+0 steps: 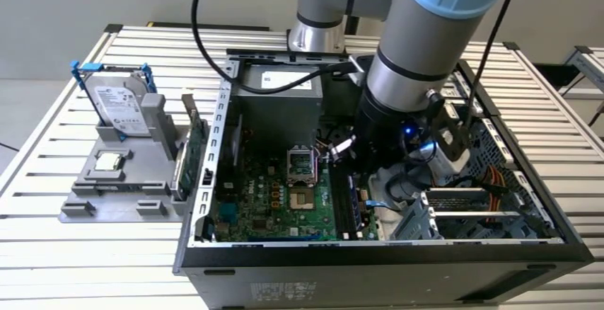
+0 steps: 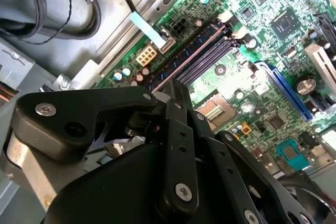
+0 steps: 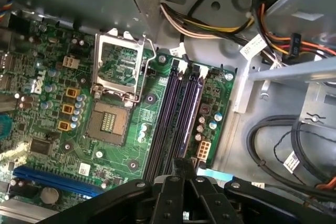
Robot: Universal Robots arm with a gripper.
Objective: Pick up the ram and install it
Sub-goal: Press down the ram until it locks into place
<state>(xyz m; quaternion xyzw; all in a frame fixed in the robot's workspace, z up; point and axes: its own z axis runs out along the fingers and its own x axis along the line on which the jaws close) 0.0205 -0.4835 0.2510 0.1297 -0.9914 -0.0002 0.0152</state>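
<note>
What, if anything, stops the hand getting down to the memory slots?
Probably nothing: the hand hangs right over the memory slots, and no cable crosses them in the first wrist view.

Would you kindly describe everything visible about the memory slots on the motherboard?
The memory slots are long, narrow channels of dark plastic, lying side by side, flat on the green motherboard, next to the open processor socket. One holds a memory stick, and they have pale clips at one end. The claw hangs over their middle.
</note>
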